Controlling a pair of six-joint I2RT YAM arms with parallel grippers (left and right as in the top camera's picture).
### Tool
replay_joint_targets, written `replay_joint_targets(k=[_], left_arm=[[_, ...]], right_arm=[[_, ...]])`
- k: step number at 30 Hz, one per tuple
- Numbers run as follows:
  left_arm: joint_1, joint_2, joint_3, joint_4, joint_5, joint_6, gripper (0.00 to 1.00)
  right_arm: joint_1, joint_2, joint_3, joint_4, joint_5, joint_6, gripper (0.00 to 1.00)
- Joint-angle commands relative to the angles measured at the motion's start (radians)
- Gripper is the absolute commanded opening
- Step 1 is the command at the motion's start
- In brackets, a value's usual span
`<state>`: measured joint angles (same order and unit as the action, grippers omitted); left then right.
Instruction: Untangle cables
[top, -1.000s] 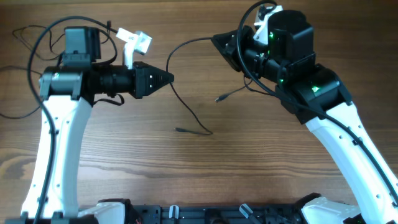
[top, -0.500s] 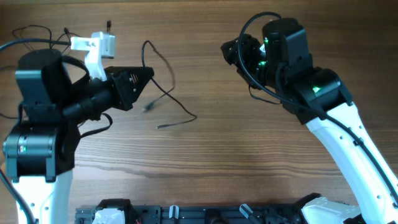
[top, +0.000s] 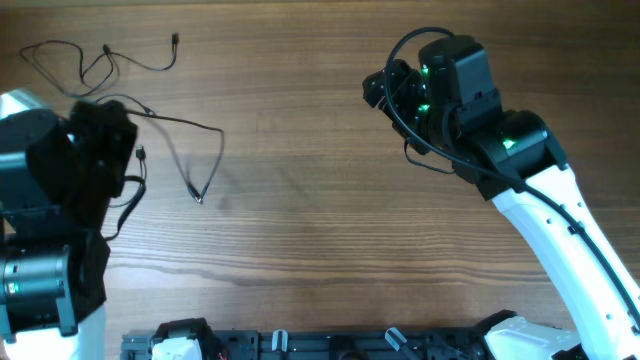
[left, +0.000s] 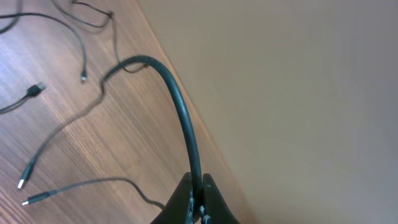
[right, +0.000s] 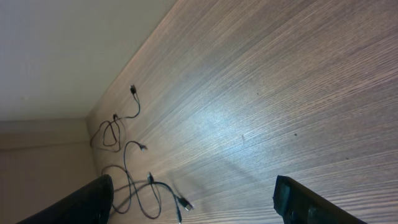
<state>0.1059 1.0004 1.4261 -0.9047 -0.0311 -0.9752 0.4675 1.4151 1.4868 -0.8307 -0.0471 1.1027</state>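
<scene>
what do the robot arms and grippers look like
White links with black joints and wrists on both the left arm and right arm. The right one shows green lights and a thick black cable looping above its wrist. Left gripper and right gripper have black fingers.

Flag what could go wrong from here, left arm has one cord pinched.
1. The left gripper pinches the held cable at its very fingertips, so the thin cord may slip out.
2. Its free end trails toward the loose cables on the table; pulling could drag or re-snag them.
3. The right gripper is open, empty and far across the table, so nothing steadies the other cords.
</scene>
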Motion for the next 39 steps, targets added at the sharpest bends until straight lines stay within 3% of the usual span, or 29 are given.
replay_joint_targets(k=[1,5,9,14,16,19,21,25,29,35,39], left_arm=[[0.163,0.027,0.001,-0.006,-0.045,-0.195,0.04],[0.258,0.036,0.001,-0.001,-0.045,-0.356,0.04],[0.244,0.014,0.001,0.011,-0.024,-0.357,0.04],[0.117,-0.032,0.001,0.002,-0.026,-0.357,0.04],[0.075,-0.017,0.001,-0.037,-0.148,-0.357,0.04],[0.083,0.045,0.001,-0.168,-0.498,-0.365,0.04],[0.122,0.107,0.001,-0.204,-0.583,-0.369,0.04],[0.280,0.227,0.001,-0.215,-0.581,-0.369,0.04],[0.523,0.311,0.001,-0.231,-0.586,-0.369,0.04],[0.713,0.427,0.001,-0.230,-0.635,-0.364,0.04],[0.763,0.558,0.001,-0.210,-0.779,-0.284,0.04]], right_arm=[[-0.003,-0.011,-0.003,-0.001,0.026,-0.004,0.84],[-0.003,-0.011,-0.003,0.002,0.041,-0.003,0.84],[-0.003,-0.010,-0.003,0.004,0.074,-0.002,0.84],[-0.003,0.002,-0.003,0.015,0.077,0.000,0.84],[-0.003,0.019,-0.003,0.018,0.077,0.008,0.84],[-0.003,0.048,-0.003,0.014,0.073,0.008,0.84],[-0.003,0.066,-0.003,0.011,0.069,0.008,0.84],[-0.003,0.072,-0.003,0.008,0.067,-0.003,0.84],[-0.003,0.072,-0.003,0.006,0.071,-0.003,0.84],[-0.003,0.072,-0.003,0.006,0.077,-0.003,0.85],[-0.003,0.072,-0.003,0.005,0.078,-0.003,0.85]])
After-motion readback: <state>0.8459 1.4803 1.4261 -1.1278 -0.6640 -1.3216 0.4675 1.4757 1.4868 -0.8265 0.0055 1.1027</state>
